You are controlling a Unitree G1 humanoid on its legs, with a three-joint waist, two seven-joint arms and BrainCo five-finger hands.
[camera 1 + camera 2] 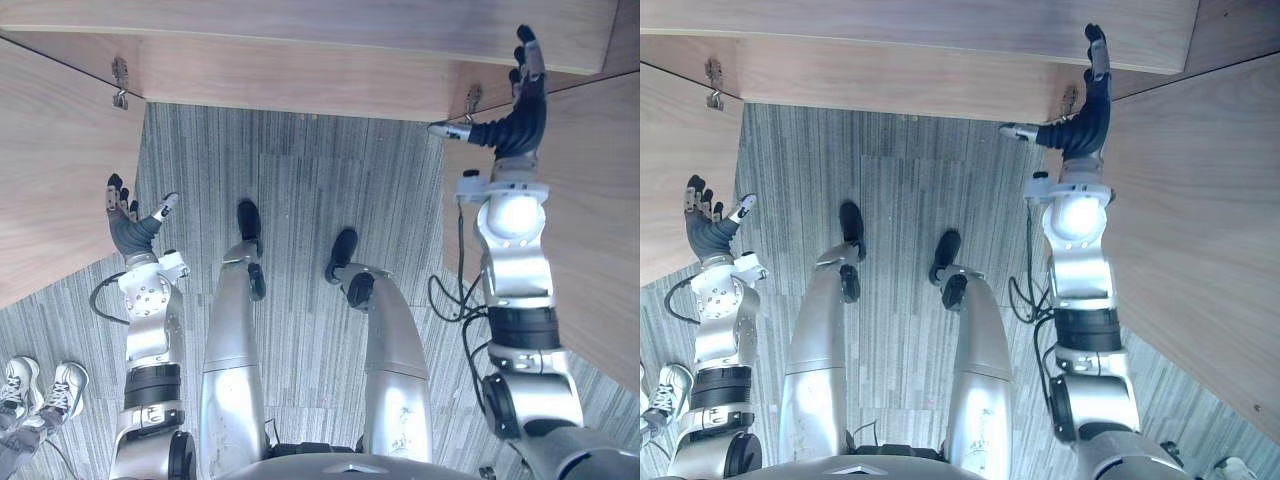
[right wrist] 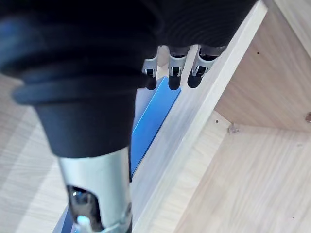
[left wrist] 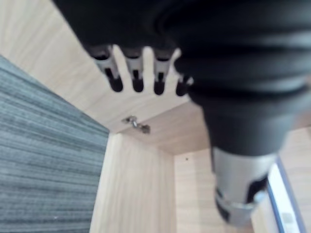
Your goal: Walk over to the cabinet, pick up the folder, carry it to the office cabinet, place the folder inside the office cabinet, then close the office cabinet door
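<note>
I stand before the open office cabinet point(image 1: 300, 30), a wooden unit whose front edge runs across the top of the eye views. My right hand point(image 1: 520, 110) is raised to that edge at the right, fingers straight, open and holding nothing. Past its fingertips point(image 2: 170, 73) the right wrist view shows the blue folder point(image 2: 153, 119) lying flat inside, behind a pale shelf edge point(image 2: 204, 107). Low on the left, my left hand point(image 1: 128, 225) is open and holds nothing, close to the left door point(image 1: 50, 180).
The right door point(image 1: 600, 230) stands swung out beside my right arm. Metal hinges point(image 1: 120, 82) point(image 1: 472, 100) sit at both inner corners. A person's white shoes point(image 1: 40, 385) stand on the grey striped carpet point(image 1: 300, 190) at the lower left.
</note>
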